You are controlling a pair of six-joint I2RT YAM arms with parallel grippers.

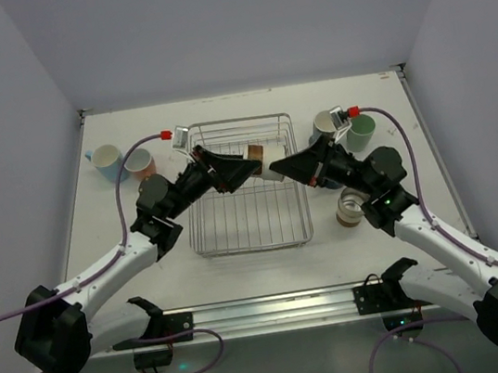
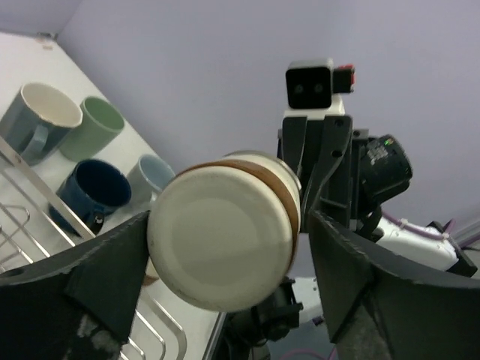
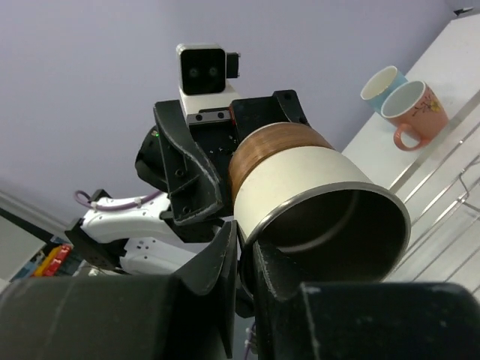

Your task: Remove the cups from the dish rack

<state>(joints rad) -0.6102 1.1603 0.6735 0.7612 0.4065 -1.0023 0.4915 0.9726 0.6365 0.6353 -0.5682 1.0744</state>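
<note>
My left jaws (image 2: 229,232) straddle the base end of the cream tumbler (image 2: 221,247), spread to its width; whether they press it I cannot tell. It lies on its side above the far end of the dish rack (image 1: 251,233). I judge this a hand-over, so that it ends on the desk (image 1: 244,276) at the right. My right jaws (image 3: 249,262) are narrow, pinching its rim wall.

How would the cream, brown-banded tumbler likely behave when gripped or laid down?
The cream tumbler is probably rigid: its mouth is round though the right claw pinches the rim. Smooth-walled, it may slip. Handleless and round, it would likely roll if laid sideways.
</note>
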